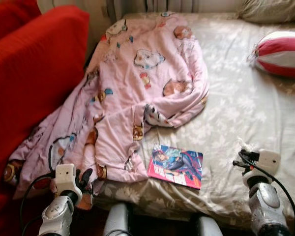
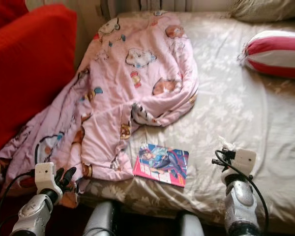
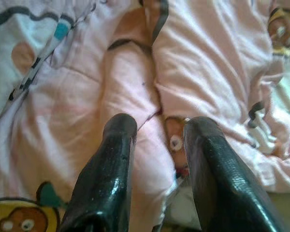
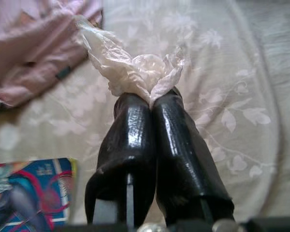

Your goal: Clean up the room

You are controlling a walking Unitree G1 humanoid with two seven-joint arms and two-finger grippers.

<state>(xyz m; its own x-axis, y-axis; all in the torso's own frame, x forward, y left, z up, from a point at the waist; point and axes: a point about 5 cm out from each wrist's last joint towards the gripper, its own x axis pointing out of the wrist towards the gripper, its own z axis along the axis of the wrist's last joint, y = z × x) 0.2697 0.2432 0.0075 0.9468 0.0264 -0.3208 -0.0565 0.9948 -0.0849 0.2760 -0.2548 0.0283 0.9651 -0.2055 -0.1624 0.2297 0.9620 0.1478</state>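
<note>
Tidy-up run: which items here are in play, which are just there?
In play:
right pincer shut on crumpled plastic wrapper
left pincer open at pink blanket
comic book

Just there:
bed sheet
striped pillow
red sofa

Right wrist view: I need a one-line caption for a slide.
Right end effector shut on a crumpled plastic wrapper above the floral bedsheet, book nearby.

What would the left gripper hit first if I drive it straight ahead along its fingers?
Most likely the pink blanket. The left gripper is open and aimed at its folds hanging over the bed's near edge, with a fold lying between the fingers. Depth is hard to judge, but nothing else sits in line.
</note>
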